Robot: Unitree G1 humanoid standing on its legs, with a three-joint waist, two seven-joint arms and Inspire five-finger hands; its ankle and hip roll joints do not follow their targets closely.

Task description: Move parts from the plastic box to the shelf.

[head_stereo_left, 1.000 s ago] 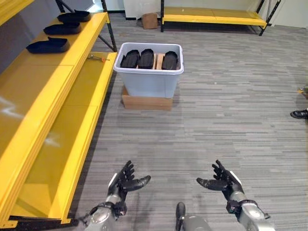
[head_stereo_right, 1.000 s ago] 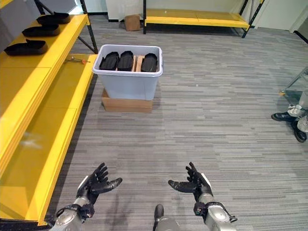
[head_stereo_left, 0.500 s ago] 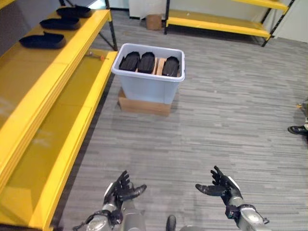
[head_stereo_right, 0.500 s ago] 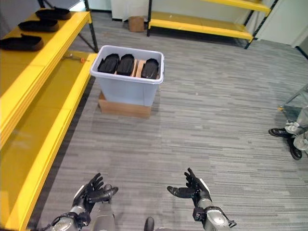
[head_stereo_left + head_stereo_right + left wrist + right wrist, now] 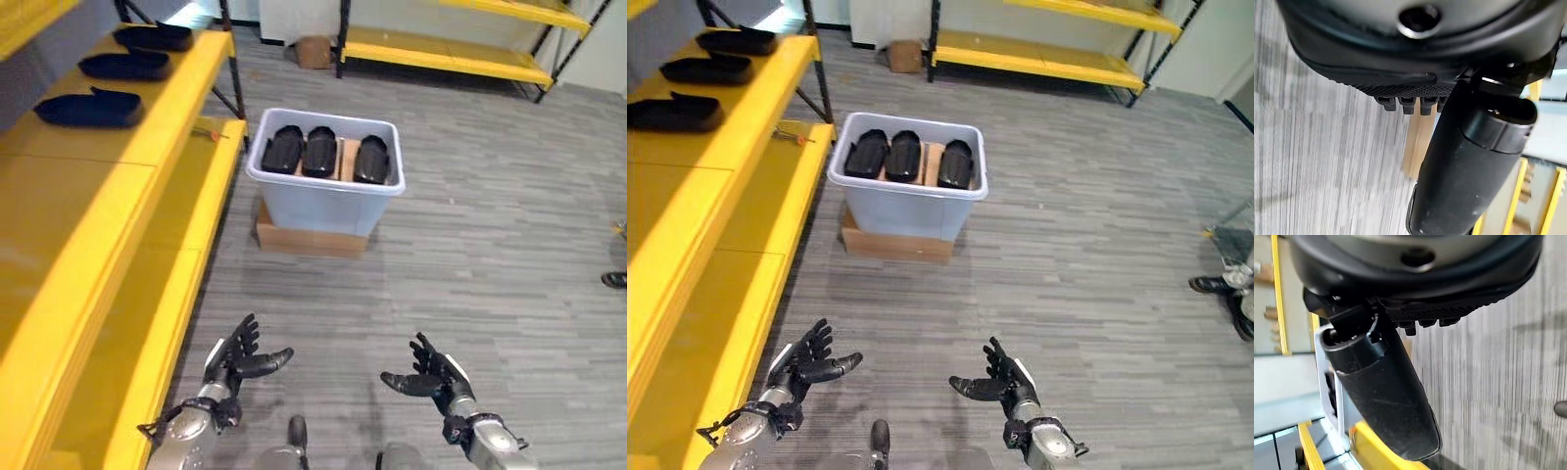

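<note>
A pale plastic box (image 5: 328,201) stands on a flat cardboard base on the floor ahead of me. Three black parts (image 5: 318,152) lie side by side in it. On the upper board of the yellow shelf (image 5: 147,127) at my left lie three more black parts (image 5: 86,106). My left hand (image 5: 235,357) and right hand (image 5: 431,374) hover at about waist height, well short of the box, palms turned inward. Both are open with spread fingers and hold nothing.
A lower yellow shelf board (image 5: 127,323) runs along my left side, with a small orange-handled tool (image 5: 211,133) on it. Another yellow rack (image 5: 441,54) and a cardboard carton (image 5: 313,51) stand at the far wall. A person's shoe (image 5: 1215,284) shows at the right.
The whole picture has shifted, so the camera has moved; the box now looks a little nearer and more central. Both hands stay open and empty, held out in front.
</note>
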